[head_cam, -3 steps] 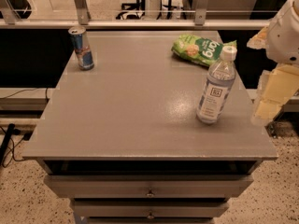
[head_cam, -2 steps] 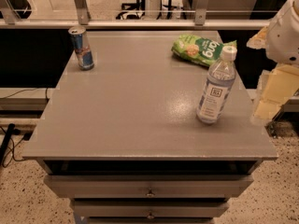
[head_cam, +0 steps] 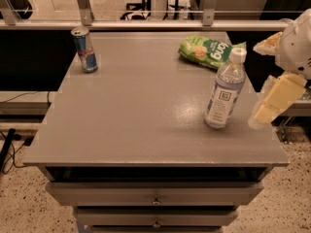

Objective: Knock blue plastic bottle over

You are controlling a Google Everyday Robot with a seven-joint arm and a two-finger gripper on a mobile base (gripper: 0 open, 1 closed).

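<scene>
The blue plastic bottle [head_cam: 224,92] stands upright on the right side of the grey table [head_cam: 136,120]. It is clear and bluish, with a white cap and a pale label bearing a small dark square. My gripper [head_cam: 273,103] hangs from the white arm at the right edge of the view. It is just right of the bottle at about mid-bottle height, with a small gap between them. It holds nothing that I can see.
A short blue-and-silver drink can [head_cam: 85,50] stands at the table's back left. A green snack bag [head_cam: 208,51] lies at the back right, behind the bottle. Drawers [head_cam: 155,198] sit under the tabletop. A rail runs behind the table.
</scene>
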